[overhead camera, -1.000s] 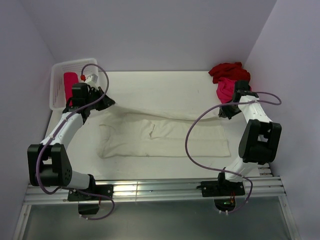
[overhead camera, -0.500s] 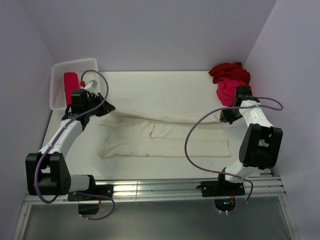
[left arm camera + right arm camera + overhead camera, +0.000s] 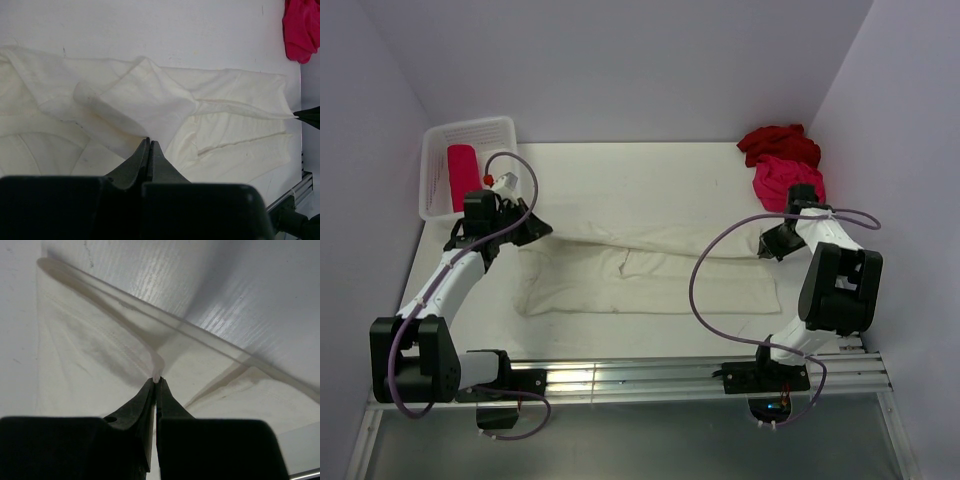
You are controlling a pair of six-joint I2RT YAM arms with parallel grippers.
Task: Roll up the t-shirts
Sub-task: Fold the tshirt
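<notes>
Cream-white t-shirt (image 3: 650, 285) hangs stretched between left jaws and right jaws, each clenched on, seemingly, its far edge.

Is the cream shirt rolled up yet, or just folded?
Folded, not rolled: the cream-white t-shirt lies as a long flat band, its far edge pinched and lifted by the left gripper and right gripper.

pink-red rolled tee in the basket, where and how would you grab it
Grip the roll around its middle, coming straight down from above, jaws across its narrow width. It lies flat, lengthwise in the white mesh basket, whose walls likely block a sideways approach.
</notes>
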